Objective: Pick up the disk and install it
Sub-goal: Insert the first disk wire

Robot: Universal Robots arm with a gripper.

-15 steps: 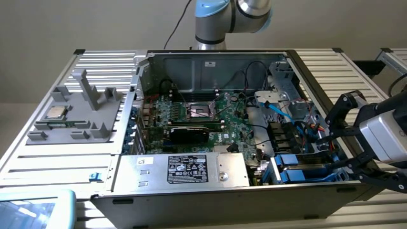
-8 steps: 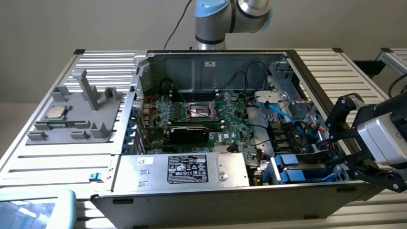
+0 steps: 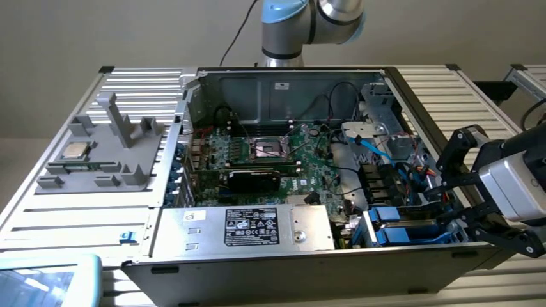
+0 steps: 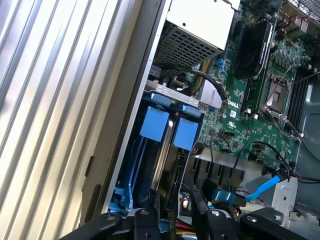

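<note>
One slatted aluminium table (image 3: 77, 211) lies under the open black metal computer case (image 3: 290, 272). We see the black two-fingered gripper (image 3: 448, 192) reaching in over that case's wall on the exterior view's right, its fingers spread and empty. The disk (image 4: 155, 124), a silver-grey drive in a bright blue plastic carrier, stands slotted in the case's corner bay, beside a second blue carrier (image 4: 186, 134).

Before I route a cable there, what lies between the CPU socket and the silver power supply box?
A black expansion card lies there, mounted across the green motherboard. The exterior view shows it.
</note>
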